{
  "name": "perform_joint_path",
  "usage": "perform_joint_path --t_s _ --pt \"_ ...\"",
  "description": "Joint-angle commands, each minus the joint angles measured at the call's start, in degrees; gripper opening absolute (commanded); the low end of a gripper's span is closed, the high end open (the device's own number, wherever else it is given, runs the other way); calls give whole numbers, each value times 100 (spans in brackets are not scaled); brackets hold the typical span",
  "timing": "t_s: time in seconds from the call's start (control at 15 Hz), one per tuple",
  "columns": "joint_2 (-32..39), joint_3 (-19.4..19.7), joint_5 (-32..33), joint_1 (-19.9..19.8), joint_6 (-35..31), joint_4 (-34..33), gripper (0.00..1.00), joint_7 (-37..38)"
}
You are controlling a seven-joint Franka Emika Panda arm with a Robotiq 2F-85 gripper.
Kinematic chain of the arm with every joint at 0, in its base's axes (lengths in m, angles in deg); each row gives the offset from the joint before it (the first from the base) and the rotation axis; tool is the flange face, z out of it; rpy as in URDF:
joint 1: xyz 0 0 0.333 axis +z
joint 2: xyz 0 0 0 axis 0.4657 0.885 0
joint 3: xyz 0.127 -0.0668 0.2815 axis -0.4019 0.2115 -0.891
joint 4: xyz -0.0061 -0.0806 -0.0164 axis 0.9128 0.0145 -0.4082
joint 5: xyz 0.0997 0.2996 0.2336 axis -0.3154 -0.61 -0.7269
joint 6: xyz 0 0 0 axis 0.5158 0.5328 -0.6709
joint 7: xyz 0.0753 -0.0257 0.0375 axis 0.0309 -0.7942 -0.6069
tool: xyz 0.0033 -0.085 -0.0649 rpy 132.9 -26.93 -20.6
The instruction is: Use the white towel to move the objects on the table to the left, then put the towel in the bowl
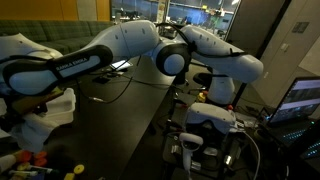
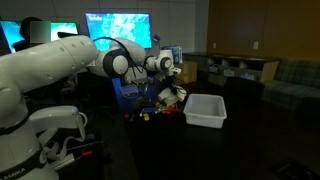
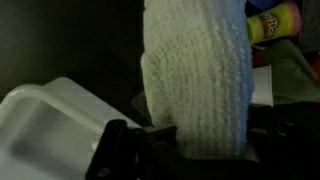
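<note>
My gripper is shut on the white towel, which hangs from the jaws and fills the middle of the wrist view. In an exterior view the gripper holds the towel just above the dark table, beside several small colourful objects. The white rectangular bowl stands close by on the table; its rim also shows in the wrist view. A yellow small tub lies beyond the towel. In an exterior view the towel hangs near small coloured objects.
Monitors glow behind the table. My own base stands in the foreground. Cables and equipment sit at the table's edge, with a laptop screen nearby.
</note>
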Motion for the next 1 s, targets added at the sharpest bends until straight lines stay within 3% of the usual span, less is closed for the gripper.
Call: perform_joint_path --t_s 0.0,0.47,0.67,0.93 --pt "-788 197 169 -22 -270 957 8 41" --pt "-1872 782 270 -192 -1187 2159 11 114" --pt "-1952 923 209 -359 -1200 2215 9 -7" --pt "-1609 946 156 -618 -1114 1761 9 -112"
